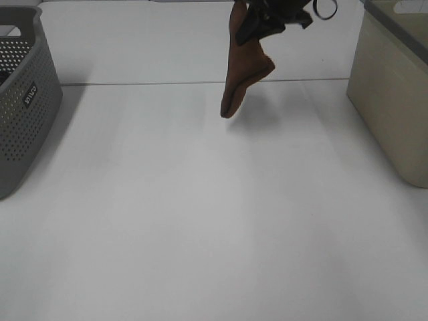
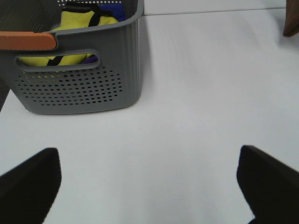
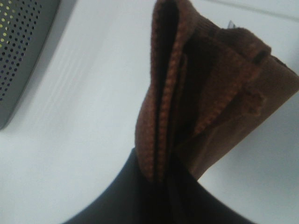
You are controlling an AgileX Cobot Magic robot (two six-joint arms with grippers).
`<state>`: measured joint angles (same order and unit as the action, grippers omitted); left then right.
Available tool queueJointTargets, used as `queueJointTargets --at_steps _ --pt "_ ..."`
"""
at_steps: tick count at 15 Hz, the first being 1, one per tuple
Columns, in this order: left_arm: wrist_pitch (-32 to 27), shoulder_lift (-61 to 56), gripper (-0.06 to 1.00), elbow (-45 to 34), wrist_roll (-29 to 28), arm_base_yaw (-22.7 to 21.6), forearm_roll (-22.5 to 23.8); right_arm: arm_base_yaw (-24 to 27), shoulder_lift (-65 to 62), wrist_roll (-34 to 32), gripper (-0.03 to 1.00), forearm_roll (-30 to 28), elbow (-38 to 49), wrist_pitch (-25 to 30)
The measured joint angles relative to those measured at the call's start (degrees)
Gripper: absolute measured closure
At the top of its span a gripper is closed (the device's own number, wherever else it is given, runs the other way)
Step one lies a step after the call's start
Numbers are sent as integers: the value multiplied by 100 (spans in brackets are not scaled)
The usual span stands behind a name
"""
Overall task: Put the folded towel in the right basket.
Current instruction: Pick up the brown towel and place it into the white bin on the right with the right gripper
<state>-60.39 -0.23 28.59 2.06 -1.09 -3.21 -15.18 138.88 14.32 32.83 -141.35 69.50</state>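
The folded brown towel (image 1: 242, 73) hangs in the air above the far middle of the white table. My right gripper (image 1: 259, 25) is shut on its upper end. In the right wrist view the towel (image 3: 205, 88) takes up the middle and right of the frame, pinched between the dark fingers (image 3: 140, 200). The beige right basket (image 1: 394, 100) stands at the right edge of the table, apart from the towel. My left gripper (image 2: 149, 186) is open and empty over bare table. A corner of the towel (image 2: 292, 23) shows in the left wrist view.
A grey perforated basket (image 1: 23, 100) stands at the table's left edge. In the left wrist view this grey basket (image 2: 93, 84) holds yellow and blue cloth (image 2: 79, 21). It also shows in the right wrist view (image 3: 18, 56).
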Motion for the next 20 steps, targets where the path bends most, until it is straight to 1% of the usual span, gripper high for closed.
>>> queueJointTargets --at_steps 3,4,6,9,10,13,16,18,20 --pt "0 0 -3 0 0 0 0 0 -773 0 90 -802 0 34" --pt "0 0 -3 0 0 0 0 0 -1266 -6 90 -1364 0 40" --pt "0 0 -3 0 0 0 0 0 -1673 -46 90 -1971 -6 46" --pt "0 0 -3 0 0 0 0 11 -2183 -292 90 -3209 -6 52" --pt "0 0 -3 0 0 0 0 74 -2298 -372 90 -3466 -6 52" --pt "0 0 -3 0 0 0 0 561 -2498 -550 90 -3426 -6 57" --pt "0 0 -3 0 0 0 0 1387 -2555 -745 90 -3111 23 57" --pt "0 0 -3 0 0 0 0 1874 -2584 -894 90 -3065 338 63" --pt "0 0 -3 0 0 0 0 2200 -2590 -963 90 -3054 865 63"
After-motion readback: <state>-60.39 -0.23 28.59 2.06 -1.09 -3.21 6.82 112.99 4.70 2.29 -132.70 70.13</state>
